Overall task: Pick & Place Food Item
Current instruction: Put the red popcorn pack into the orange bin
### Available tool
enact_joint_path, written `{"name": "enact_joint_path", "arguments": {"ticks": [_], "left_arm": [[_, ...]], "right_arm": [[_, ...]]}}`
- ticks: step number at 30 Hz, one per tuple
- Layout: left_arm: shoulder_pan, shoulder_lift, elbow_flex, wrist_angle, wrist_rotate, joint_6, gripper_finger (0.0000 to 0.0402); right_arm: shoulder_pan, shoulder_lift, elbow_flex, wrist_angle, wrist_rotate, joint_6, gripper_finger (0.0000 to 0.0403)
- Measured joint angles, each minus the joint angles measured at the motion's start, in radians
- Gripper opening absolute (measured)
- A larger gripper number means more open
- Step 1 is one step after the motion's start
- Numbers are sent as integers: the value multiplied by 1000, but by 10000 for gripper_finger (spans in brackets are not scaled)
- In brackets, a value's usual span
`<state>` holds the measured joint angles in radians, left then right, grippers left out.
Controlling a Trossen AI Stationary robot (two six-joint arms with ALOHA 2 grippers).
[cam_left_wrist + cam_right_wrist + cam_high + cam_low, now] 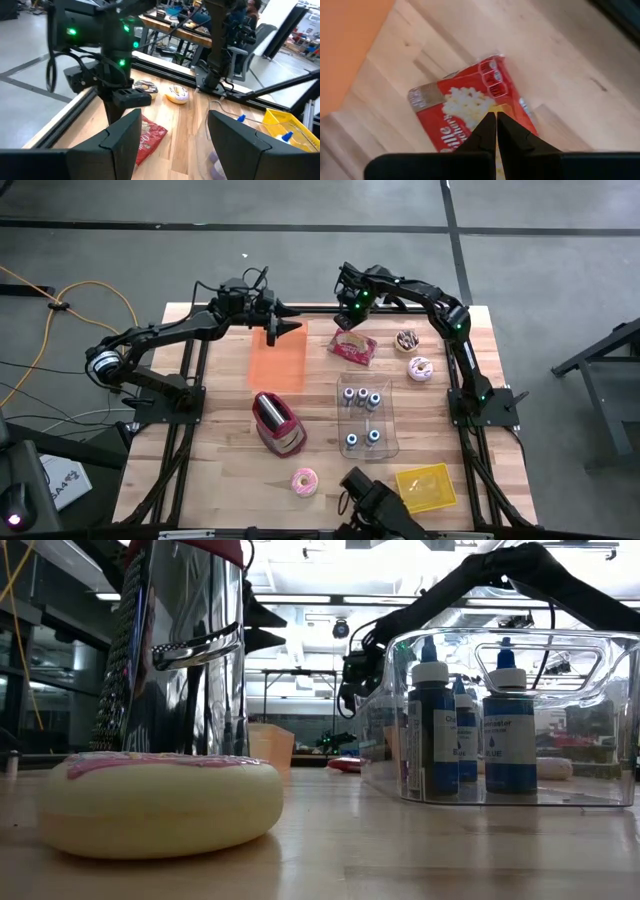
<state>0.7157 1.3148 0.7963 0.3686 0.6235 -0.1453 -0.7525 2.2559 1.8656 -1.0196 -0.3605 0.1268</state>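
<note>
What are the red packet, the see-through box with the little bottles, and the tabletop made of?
The red packet looks like thin glossy plastic film: it is printed, creased, and sealed flat at the end. The see-through box seems to be hard clear plastic, since its walls reflect light and the bottles show through. The tabletop looks like pale wood planks with visible grain and seams.

Both dark arms reach toward the far side of the table. The left tool (285,327) hovers level, its fingers (122,135) partly open. The right tool (345,323) points straight down, fingers (487,131) pressed together.
</note>
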Motion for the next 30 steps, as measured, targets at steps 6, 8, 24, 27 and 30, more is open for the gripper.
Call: {"name": "enact_joint_path", "arguments": {"ticks": [6, 8, 24, 27, 30], "left_arm": [[-54, 0, 0, -4, -99, 24, 223], [-68, 0, 0, -5, -148, 30, 223], [-80, 0, 0, -2, -212, 16, 223], [-80, 0, 0, -2, -212, -1, 223], [-80, 0, 0, -15, -212, -6, 223]], "right_arm": [[-2, -21, 0, -22, -1, -43, 2], [-4, -48, 0, -20, 4, -51, 2], [-20, -298, 1, 18, 12, -125, 2], [-12, -313, 2, 13, 12, -156, 2], [-11, -313, 1, 2, 18, -176, 2]]}}
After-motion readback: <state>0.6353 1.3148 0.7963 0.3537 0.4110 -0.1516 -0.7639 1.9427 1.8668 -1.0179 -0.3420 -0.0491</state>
